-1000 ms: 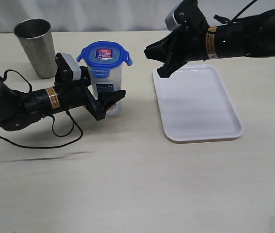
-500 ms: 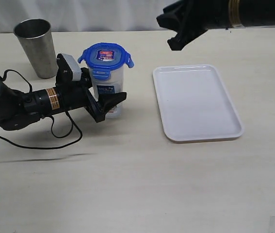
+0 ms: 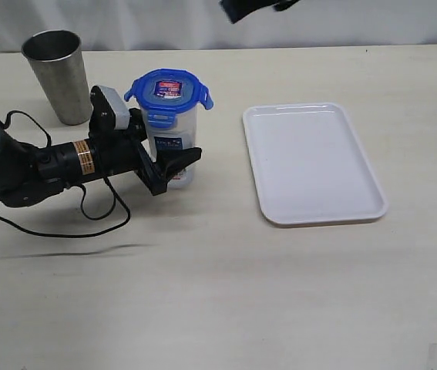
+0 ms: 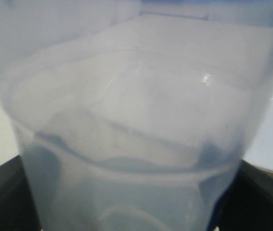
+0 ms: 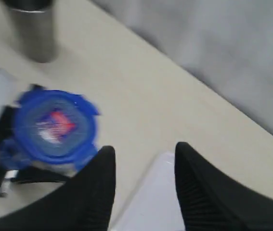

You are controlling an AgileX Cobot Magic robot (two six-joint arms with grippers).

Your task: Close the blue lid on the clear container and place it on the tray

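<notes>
A pale table (image 3: 218, 293) runs back to a white backdrop (image 3: 164, 23). The container (image 3: 173, 146) stands upright left of centre, with the lid (image 3: 169, 91) on its top, label up and side flaps flaring outward. The left gripper (image 3: 176, 159) lies low along the table and clasps the container's lower half. One finger shows in front of the container, and in the left wrist view the dark fingers press against both walls. The tray (image 3: 314, 166) lies flat to the right, well apart from the container. A steel cup (image 3: 56, 75) stands behind the left arm. The right gripper (image 5: 144, 149) is high, at the top edge of the exterior view. Its fingers are partly open and hold nothing. It is well apart from the lid, which shows blurred in its wrist view.
</notes>
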